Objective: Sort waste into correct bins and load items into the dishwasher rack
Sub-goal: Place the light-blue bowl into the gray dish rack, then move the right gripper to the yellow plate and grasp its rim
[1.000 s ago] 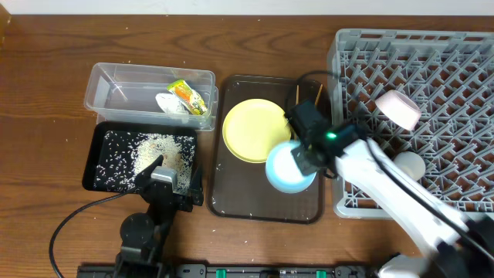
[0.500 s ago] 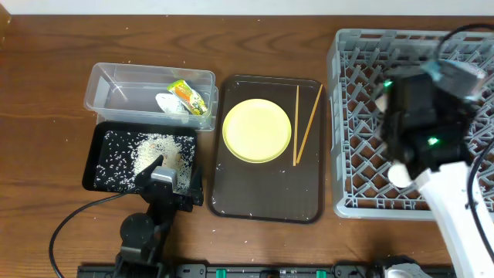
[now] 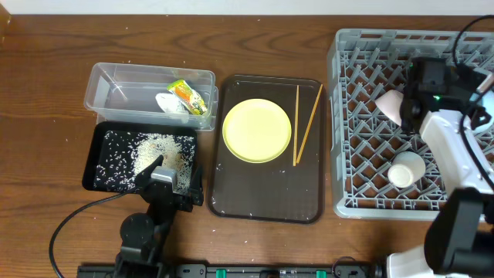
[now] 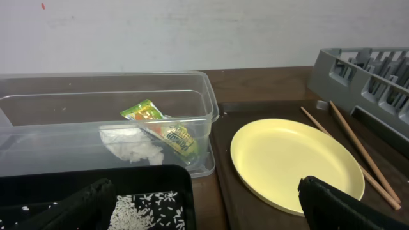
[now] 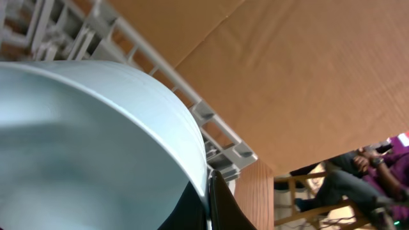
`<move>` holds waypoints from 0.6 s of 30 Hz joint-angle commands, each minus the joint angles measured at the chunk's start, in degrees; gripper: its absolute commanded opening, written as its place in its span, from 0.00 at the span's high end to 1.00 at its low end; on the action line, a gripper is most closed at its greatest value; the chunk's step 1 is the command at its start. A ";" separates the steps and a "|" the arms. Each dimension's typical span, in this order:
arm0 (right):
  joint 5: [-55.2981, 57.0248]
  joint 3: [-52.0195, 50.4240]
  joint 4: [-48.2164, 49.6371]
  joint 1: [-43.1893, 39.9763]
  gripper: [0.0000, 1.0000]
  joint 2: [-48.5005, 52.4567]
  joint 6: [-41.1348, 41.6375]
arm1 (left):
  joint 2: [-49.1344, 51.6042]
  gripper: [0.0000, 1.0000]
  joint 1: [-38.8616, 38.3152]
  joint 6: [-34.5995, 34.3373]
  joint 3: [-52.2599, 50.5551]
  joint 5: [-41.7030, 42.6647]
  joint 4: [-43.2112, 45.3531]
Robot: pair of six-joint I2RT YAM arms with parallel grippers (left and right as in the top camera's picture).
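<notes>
Mostly off-frame: light blue bowl (image 5: 96, 140).

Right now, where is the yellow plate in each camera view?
Overhead: yellow plate at centre, on the brown tray.
Left wrist: the plate lower right, right of the clear tub.
Right wrist: not in it.
Shared landmark: the grey rack, seen in all three.

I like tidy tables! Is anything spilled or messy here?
A little. A few white rice grains lie loose on the brown serving tray near its front edge, outside the black tray that holds the rest. The two chopsticks lie splayed in a V beside the yellow plate. Nothing looks broken.
</notes>
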 commanded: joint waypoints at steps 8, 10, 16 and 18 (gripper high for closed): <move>2.12 0.22 0.44 7.19 0.99 4.96 -1.03 | 0.11 0.06 0.28 0.76 -1.62 0.59 -0.72; 2.12 0.22 -0.13 8.90 0.99 5.11 -1.03 | 0.11 0.06 0.28 0.76 -1.62 0.59 -0.72; 2.14 0.33 -1.51 11.15 0.45 5.09 -3.76 | 0.11 0.06 0.28 0.76 -1.62 0.59 -0.72; 1.90 0.94 -1.86 11.78 0.31 4.55 -4.22 | 0.11 0.06 0.28 0.76 -1.62 0.59 -0.72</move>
